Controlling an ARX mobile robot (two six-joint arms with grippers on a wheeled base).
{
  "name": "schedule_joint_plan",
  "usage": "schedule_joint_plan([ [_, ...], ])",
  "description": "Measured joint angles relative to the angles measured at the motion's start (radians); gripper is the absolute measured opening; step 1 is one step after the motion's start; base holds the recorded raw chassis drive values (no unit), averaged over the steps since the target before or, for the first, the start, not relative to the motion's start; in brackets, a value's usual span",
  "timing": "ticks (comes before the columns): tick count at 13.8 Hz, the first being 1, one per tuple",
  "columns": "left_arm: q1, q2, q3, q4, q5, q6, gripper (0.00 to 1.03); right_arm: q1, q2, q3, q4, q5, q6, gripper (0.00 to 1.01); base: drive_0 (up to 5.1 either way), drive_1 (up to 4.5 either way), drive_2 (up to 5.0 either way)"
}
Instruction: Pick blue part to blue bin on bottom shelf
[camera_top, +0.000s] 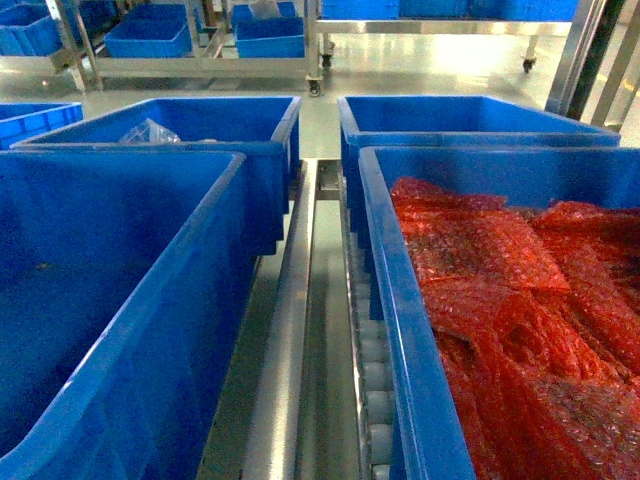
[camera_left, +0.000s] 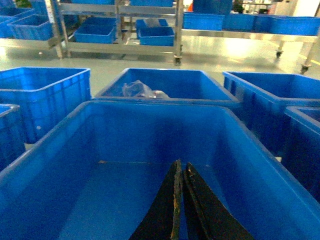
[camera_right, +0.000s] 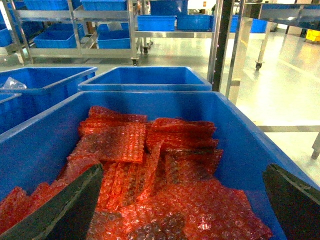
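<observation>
Blue part not showing in any view; handling and grip place cannot be judged.

Left gripper (camera_left: 179, 200) hovering over empty blue bin (camera_left: 150, 200), fingers pressed together.

Right gripper (camera_right: 182, 200) hanging over red bubble-wrap bags (camera_right: 150, 165), fingers wide apart.

Clear plastic bag (camera_top: 148, 131) lying at 11 o'clock in far bin.

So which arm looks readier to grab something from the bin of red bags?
Right, probably. The right gripper hangs open just above the red bags; the left gripper is shut over a bin showing no bags.
</observation>
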Motion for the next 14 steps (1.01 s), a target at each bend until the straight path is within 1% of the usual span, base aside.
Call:
schedule_joint_plan([
  [4, -0.005, -0.163, -0.052, -0.111, 0.003, 0.000, 0.02, 0.000, 0.000, 0.000, -0.001, 0.000, 0.000, 0.98, 0.0, 0.00, 0.0],
  [6, -0.005, -0.180, -0.060, -0.112, 0.003, 0.000, 0.02, 0.000, 0.000, 0.000, -0.001, 0.000, 0.000, 0.98, 0.0, 0.00, 0.0],
  [8, -0.005, -0.185, -0.083, -0.074, 0.003, 0.000, 0.02, 0.000, 0.000, 0.000, 0.000, 0.000, 0.000, 0.98, 0.0, 0.00, 0.0],
  [9, -0.005, -0.200, -0.085, -0.119, 0.003, 0.000, 0.02, 0.000, 0.000, 0.000, -0.001, 0.000, 0.000, 0.98, 0.0, 0.00, 0.0],
  [10, -0.005, -0.216, -0.085, -0.124, 0.003, 0.000, 0.02, 0.000, 0.000, 0.000, 0.000, 0.000, 0.000, 0.98, 0.0, 0.00, 0.0],
  [14, -0.005, -0.314, -0.085, -0.217, 0.003, 0.000, 0.02, 0.000, 0.000, 0.000, -0.001, 0.000, 0.000, 0.98, 0.0, 0.00, 0.0],
])
